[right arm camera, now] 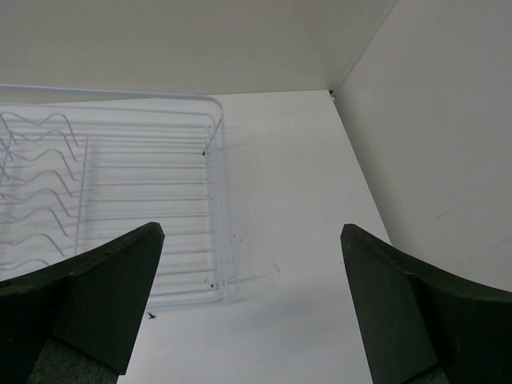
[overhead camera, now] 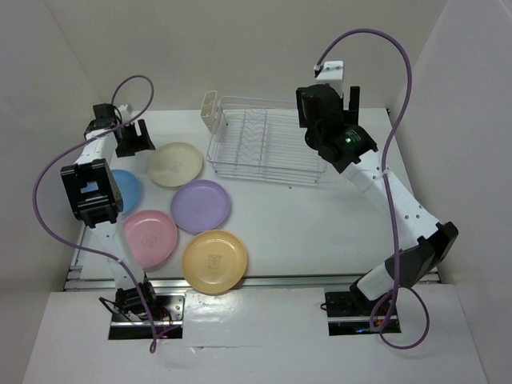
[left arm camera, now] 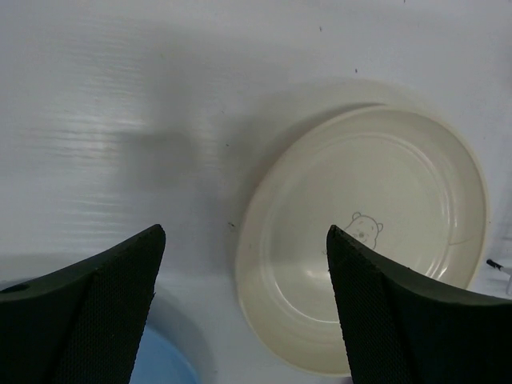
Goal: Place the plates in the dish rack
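Left of the dish rack (overhead camera: 264,148), all five plates lie flat on the tabletop (overhead camera: 320,224): cream (overhead camera: 174,164), light blue (overhead camera: 128,190), purple (overhead camera: 201,206), pink (overhead camera: 150,238), yellow-orange (overhead camera: 214,260). Both hands are spread wide and grip nothing, the left hand (left arm camera: 244,232) over the cream plate's rim and the right hand (right arm camera: 252,232) over the rack's right end.

The cream plate (left arm camera: 400,184) is showing smooth, matt plastic, and the white table (left arm camera: 120,120) under it is looking faintly ribbed. The dish rack (overhead camera: 264,152) is gleaming as thin, glossy white wire, while the pads (left arm camera: 108,328) of the left gripper (left arm camera: 244,236) are showing a fine, rough black texture.
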### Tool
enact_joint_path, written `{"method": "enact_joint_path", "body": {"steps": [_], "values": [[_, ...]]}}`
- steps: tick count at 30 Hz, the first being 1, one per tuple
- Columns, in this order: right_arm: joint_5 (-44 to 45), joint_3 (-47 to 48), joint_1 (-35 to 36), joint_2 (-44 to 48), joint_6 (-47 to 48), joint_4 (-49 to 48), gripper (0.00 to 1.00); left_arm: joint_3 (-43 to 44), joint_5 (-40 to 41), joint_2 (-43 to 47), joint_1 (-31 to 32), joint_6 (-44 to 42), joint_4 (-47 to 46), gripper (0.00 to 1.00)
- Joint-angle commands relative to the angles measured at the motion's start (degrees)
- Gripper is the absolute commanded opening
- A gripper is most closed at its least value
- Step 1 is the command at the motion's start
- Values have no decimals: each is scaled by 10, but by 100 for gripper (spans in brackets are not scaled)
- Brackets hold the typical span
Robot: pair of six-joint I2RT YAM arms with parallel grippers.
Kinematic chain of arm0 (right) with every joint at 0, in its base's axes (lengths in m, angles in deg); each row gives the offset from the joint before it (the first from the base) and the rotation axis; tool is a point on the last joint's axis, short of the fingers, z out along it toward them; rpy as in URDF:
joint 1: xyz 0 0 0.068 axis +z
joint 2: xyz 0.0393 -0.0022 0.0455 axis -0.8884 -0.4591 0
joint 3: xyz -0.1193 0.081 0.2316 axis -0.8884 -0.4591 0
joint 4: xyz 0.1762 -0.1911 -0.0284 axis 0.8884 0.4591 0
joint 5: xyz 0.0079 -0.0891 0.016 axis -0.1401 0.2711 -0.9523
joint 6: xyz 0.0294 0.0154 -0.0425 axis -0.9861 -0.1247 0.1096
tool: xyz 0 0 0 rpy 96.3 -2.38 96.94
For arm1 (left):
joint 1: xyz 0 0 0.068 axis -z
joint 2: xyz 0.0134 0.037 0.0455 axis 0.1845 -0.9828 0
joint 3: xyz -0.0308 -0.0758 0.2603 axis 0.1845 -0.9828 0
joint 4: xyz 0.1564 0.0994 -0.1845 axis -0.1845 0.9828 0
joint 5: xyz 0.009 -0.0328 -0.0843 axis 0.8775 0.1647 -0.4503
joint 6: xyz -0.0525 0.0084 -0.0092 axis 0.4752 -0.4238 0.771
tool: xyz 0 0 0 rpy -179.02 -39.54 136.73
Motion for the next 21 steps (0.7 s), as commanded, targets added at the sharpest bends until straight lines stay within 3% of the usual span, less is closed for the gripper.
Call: {"method": "enact_joint_path", "body": {"steps": [1,12,16,21], "values": [[3,36,-3,-9,-3,0,100,-23,-57,-17,9,10,-6,87],[-3,48,2,-26,-3,6,100,10,-23,-71,9,20,16,85],[-3,43,2,-20,-3,6,100,-2,-12,-71,9,25,16,71],[-14,43,2,-20,-3,6,100,-2,32,-71,9,30,35,64]]}}
